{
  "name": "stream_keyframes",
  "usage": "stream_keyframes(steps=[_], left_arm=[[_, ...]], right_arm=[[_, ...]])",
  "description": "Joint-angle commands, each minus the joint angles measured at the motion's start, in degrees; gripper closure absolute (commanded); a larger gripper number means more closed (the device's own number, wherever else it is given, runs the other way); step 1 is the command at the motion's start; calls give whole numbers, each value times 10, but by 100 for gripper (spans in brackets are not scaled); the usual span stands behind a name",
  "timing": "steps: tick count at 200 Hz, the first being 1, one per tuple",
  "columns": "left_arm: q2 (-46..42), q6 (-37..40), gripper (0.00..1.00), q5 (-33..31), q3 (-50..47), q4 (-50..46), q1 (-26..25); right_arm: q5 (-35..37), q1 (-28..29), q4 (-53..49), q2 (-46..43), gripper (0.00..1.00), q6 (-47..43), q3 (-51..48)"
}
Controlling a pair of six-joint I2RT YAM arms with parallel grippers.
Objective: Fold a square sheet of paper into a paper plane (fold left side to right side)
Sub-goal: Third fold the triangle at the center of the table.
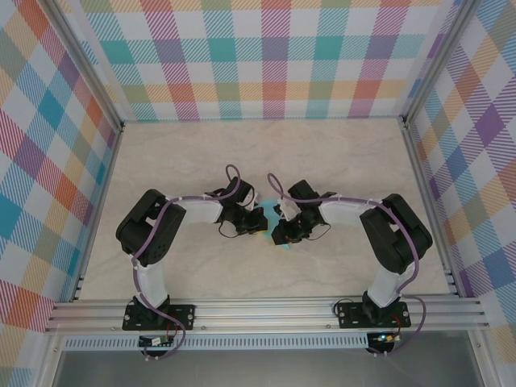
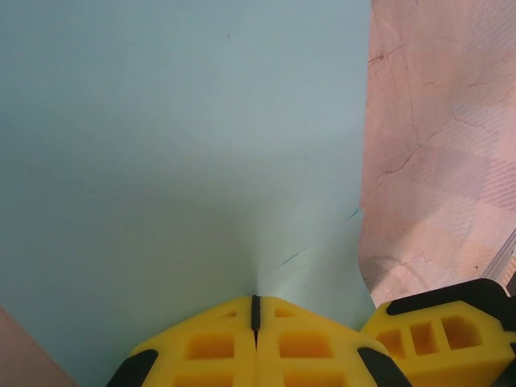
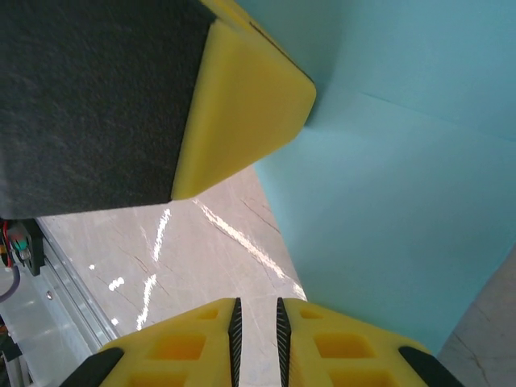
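Note:
The square sheet of paper [image 2: 177, 145] is plain turquoise and takes up most of the left wrist view. It puckers where it meets my left gripper [image 2: 255, 302], whose yellow jaws are shut on its near edge. From above, both grippers meet at the table's middle over the sheet [image 1: 283, 244], left gripper [image 1: 256, 222] beside right gripper [image 1: 279, 230]. My right gripper [image 3: 256, 322] is open by a narrow gap with bare table between its jaws; the paper [image 3: 403, 177] edge lies just right of it. The left gripper's finger [image 3: 242, 97] hangs above.
The marble table [image 1: 339, 161] is walled by plaid panels on three sides. An aluminium rail [image 1: 266, 310] runs along the near edge, carrying both arm bases. A right gripper finger [image 2: 443, 330] sits close beside the left gripper's jaws.

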Motion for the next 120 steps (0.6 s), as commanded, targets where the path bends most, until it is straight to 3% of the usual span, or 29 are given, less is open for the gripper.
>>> stream_keyframes(steps=[1, 120], left_arm=[[21, 4, 100, -69, -25, -57, -8], [22, 12, 100, -89, -20, -75, -6]], right_arm=[[-16, -7, 14, 5, 79, 8, -13], [-11, -8, 8, -6, 84, 11, -74]])
